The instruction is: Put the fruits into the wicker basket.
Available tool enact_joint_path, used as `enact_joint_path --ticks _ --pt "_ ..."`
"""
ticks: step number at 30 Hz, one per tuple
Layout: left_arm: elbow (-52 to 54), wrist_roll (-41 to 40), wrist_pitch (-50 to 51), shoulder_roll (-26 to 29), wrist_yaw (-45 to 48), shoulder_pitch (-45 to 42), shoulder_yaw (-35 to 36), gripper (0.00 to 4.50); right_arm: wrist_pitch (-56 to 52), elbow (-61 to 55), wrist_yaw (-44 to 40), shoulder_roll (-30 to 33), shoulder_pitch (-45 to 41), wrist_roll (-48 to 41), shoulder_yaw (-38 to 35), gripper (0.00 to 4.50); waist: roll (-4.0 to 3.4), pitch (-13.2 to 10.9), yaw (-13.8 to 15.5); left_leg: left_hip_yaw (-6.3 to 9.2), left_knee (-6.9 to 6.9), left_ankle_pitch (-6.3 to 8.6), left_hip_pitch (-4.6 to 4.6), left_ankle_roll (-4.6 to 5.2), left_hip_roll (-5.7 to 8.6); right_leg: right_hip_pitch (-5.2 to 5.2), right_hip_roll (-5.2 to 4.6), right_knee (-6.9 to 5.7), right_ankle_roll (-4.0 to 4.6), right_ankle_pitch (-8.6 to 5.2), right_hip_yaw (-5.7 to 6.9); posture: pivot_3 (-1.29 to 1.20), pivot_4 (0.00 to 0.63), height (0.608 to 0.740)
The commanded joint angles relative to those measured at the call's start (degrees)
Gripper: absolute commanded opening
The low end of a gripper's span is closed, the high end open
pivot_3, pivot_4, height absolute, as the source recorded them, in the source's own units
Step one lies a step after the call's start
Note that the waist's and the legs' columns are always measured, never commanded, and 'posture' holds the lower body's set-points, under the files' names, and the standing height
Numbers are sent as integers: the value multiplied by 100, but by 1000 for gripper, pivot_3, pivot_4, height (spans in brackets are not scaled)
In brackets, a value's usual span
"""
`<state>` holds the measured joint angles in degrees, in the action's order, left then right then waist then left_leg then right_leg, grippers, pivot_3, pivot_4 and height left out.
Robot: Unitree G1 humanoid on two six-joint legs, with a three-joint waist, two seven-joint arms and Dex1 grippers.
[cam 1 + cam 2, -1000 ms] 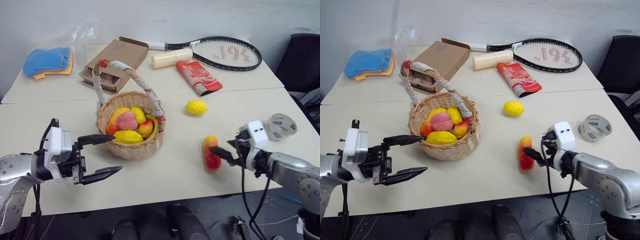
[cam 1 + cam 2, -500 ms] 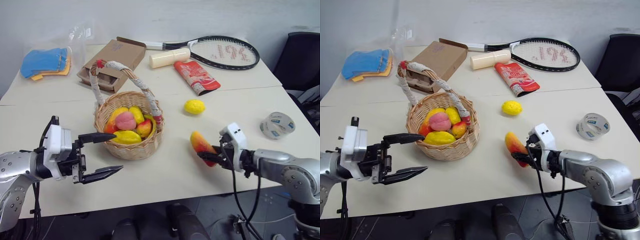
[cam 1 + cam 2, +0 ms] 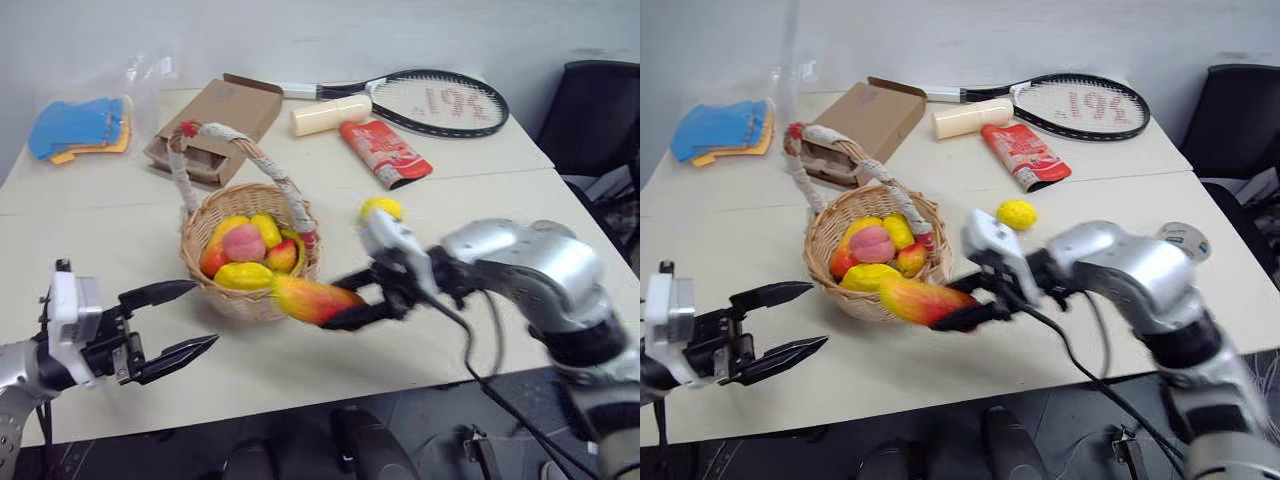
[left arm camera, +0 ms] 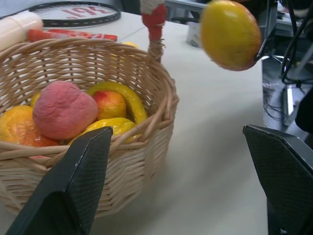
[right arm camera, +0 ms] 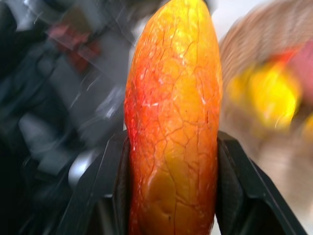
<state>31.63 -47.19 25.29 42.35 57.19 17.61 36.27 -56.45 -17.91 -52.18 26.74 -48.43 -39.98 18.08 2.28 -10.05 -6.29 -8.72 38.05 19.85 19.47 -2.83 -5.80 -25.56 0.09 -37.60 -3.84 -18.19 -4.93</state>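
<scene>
basket (image 3: pixel 250 262): round woven wicker, 6 glossy fruits inside | right tool (image 3: pixel 345 298): pinches long crackled red-yellow mango (image 3: pixel 312 299) | left tool (image 3: pixel 170 320): spread, empty

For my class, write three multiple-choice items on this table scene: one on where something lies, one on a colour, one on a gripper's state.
1. Where is the lemon?
A. in the basket
B. on the table beside the basket
C. on the racket

2. What colour is the mango?
A. green
B. red and yellow
C. blue

3. What is the right gripper doing?
A. holding the mango
B. hanging open
C. holding the box

Answers: 1 B, it lies on the table apart from the wicker basket; 2 B, the right wrist view shows it; 3 A, both fingers flank it.
</scene>
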Motion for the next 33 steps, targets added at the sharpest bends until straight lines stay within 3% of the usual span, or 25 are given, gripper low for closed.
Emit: enact_joint_path --ticks 1,7,16,21,27,33 --pt "224 118 -399 -131 107 307 385 4500 298 109 961 -486 -266 671 -26 1778 -1 0 -21 -2 0 -1 4 -2 1 -5 -1 -1 1 -1 1 0 150 740" --pt "207 136 -505 -244 0 516 343 4500 32 299 1597 -989 -433 1116 146 1778 2 2 -28 -10 1 6 7 -11 0 -8 -2 1 8 -5 12 0 150 740" --pt "119 144 -516 -181 -88 347 188 4500 117 366 1623 -1298 -393 1167 44 4476 3 2 -150 -51 -1 4 -2 -13 -3 -5 4 -8 9 -6 8 0 150 740" --pt "92 131 -516 -141 -106 199 105 4500 738 60 543 -1094 -178 499 -528 4476 2 1 -180 -51 -6 10 2 -20 -10 -7 10 0 9 -6 7 0 150 740" --pt "-1 144 -534 -13 -5 -89 -69 4500 1757 -36 -1271 33 957 5 -1263 4476 6 4 -124 -41 -7 16 5 -10 -2 8 20 21 8 -7 20 0 150 740" --pt "236 -91 -430 76 -82 -305 -119 4500 3793 1056 -1838 1131 2848 762 -2732 4476 4 1 -85 -43 -5 26 1 2 2 13 19 30 -5 -7 0 0 150 740"
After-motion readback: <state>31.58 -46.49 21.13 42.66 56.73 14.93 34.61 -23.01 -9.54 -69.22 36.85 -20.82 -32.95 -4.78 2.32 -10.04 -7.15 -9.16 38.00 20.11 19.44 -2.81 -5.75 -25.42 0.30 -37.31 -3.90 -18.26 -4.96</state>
